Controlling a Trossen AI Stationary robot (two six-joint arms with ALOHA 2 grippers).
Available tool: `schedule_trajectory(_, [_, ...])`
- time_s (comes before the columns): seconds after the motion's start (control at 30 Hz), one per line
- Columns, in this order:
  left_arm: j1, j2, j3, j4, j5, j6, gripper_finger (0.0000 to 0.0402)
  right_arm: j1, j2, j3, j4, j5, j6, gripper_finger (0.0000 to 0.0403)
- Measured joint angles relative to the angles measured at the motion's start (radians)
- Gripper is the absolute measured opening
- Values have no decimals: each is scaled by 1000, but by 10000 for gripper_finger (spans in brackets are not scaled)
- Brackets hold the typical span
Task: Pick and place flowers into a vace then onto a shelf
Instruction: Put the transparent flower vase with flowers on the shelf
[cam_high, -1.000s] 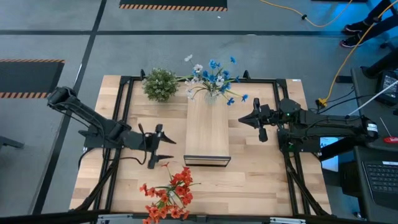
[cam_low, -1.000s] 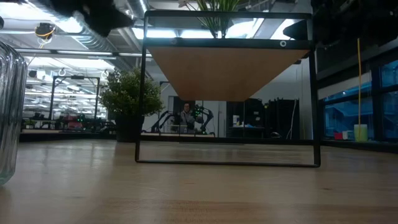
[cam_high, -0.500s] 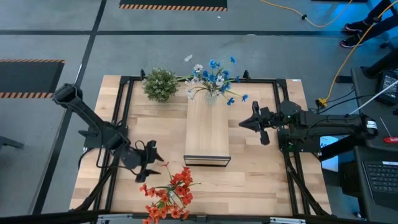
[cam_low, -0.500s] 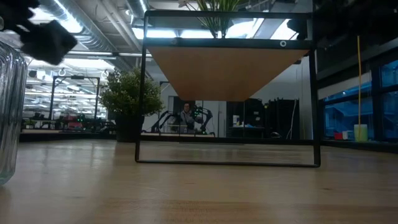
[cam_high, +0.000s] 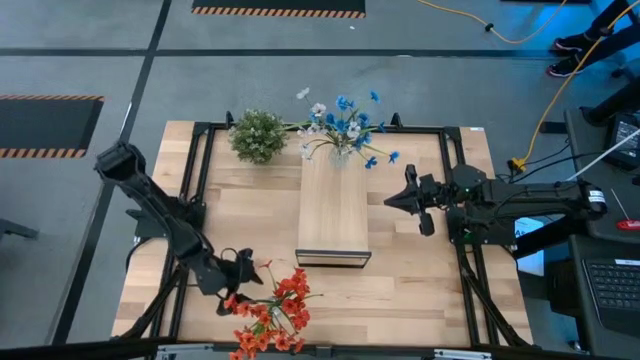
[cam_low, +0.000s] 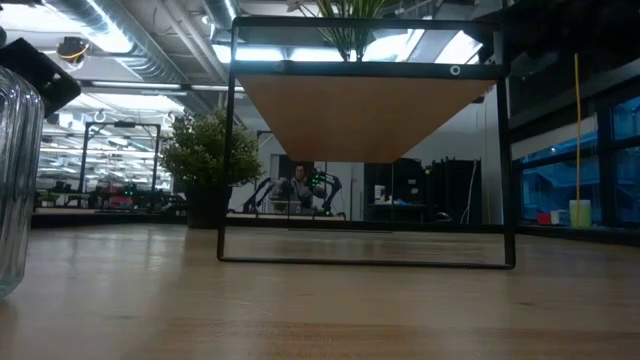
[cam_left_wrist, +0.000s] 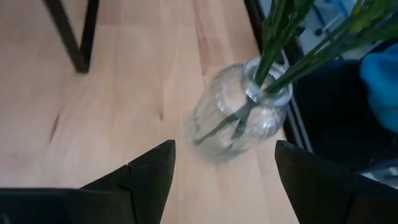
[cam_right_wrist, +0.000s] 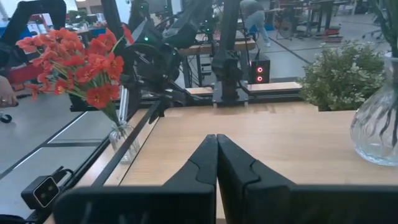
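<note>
From above, the left gripper (cam_high: 243, 283) is partly open, just beside the red flowers (cam_high: 272, 308), near the shelf (cam_high: 333, 212). The left wrist view shows a glass vase (cam_left_wrist: 239, 112) with green stems, not grabbed. The right gripper (cam_right_wrist: 216, 152) is squeezed shut, empty.

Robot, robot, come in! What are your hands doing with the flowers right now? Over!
Left gripper open, beside red flowers in glass vase. Right gripper shut, waiting right of shelf. Nothing blocking.
</note>
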Motion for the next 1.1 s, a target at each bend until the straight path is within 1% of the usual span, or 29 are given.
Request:
schedule_trajectory(0.17, [-2,89,0,84,-9,41,269,14,0,0,1,1,-5,6])
schedule_trajectory(0.23, [-2,123,0,87,15,29,269,19,0,0,1,1,-13,6])
schedule_trajectory(0.37, [-2,182,0,89,97,-8,269,32,0,0,1,1,-13,6])
schedule_trajectory(0.5, [-2,225,0,95,122,-13,269,45,0,0,1,0,-17,6])
schedule_trajectory(0.67, [-1,254,0,101,118,-16,269,53,0,0,2,0,-18,6])
schedule_trajectory(1.1, [1,251,0,102,114,-27,269,53,0,0,7,0,5,6])
